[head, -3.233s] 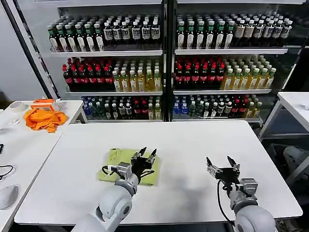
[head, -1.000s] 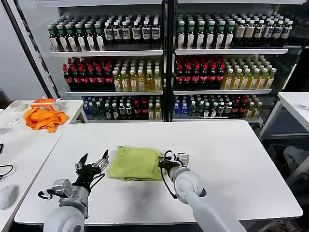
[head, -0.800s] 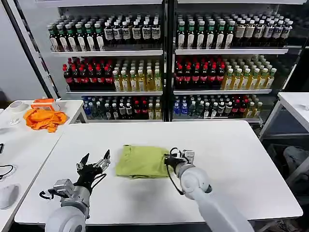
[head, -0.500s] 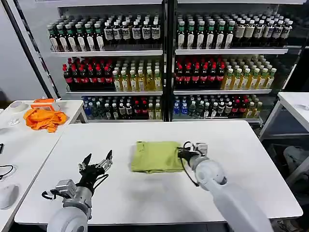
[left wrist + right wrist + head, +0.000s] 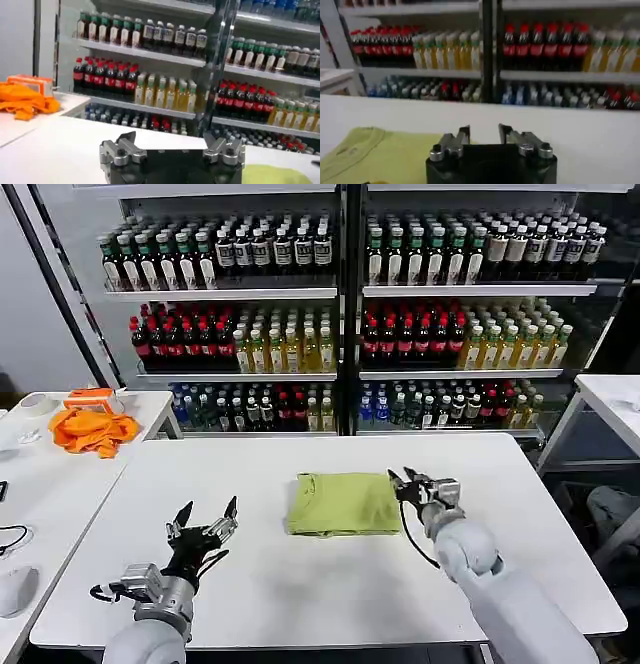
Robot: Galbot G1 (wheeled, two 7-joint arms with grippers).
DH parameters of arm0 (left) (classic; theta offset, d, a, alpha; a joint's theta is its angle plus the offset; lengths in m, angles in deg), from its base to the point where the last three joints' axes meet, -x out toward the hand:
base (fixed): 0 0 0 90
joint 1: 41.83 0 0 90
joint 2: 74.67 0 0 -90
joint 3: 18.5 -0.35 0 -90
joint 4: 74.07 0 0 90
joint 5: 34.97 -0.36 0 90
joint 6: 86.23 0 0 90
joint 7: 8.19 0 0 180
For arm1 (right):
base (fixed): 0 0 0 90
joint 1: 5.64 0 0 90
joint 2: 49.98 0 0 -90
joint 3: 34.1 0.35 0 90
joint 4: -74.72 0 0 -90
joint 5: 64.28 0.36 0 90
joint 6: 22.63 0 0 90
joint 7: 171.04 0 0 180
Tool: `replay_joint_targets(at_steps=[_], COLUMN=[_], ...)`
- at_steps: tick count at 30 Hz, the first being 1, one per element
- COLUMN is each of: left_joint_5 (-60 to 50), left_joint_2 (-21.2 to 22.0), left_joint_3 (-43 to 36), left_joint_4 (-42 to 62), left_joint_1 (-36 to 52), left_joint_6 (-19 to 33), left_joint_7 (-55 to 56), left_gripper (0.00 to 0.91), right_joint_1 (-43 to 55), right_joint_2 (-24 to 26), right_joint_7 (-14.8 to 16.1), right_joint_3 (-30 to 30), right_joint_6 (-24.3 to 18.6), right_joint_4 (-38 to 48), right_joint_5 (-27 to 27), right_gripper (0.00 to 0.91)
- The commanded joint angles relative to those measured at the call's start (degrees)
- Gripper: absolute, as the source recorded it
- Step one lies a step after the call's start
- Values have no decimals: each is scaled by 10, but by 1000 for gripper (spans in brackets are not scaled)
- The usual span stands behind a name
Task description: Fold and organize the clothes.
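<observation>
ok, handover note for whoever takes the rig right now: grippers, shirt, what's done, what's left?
Left gripper: open, idle above the table's near left area, holding nothing.
Right gripper: open, at the right edge of the T-shirt, holding nothing.
T-shirt: folded into a flat rectangle near the table's centre.
Done: the fold looks complete.
Left: probably just pull the right arm clear and check the fold is tidy.

the folded t-shirt point(image 5: 345, 503) lies on the table point(image 5: 330, 584), near its middle. just right of the t-shirt is the right gripper point(image 5: 424, 485); well to its left and nearer the robot is the left gripper point(image 5: 205, 527). behind the t-shirt stand the bottle shelves point(image 5: 340, 314).
</observation>
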Motion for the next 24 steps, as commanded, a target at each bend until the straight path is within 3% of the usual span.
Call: replay_joint_targets(at_steps=[1,3,11,24], left_joint_5=[-117,-124,-164,-180], left_joint_2=[12,13,17,25], left_joint_3=[-2,-3,-8,-3], left_joint_4=[-8,-13,-24,-38], left_joint_1=[-35,-45,-81,-106], left_joint_6=[36,41,51,50], left_joint_7=[-15,-19,-32,-35], left_gripper=[907,907,907,907], right_joint_1=[-244,-294,-405,-424], right_joint_2=[-5,-13,-48,-76], right_joint_7=[15,19,42,33], right_joint_3=[129,161,236,229], right_joint_6=[-179,-198,-187,-171], right_joint_4=[-157,-187,-251,-267], right_joint_5=[-208,-208,-197,-194], right_gripper=[907,907,907,907])
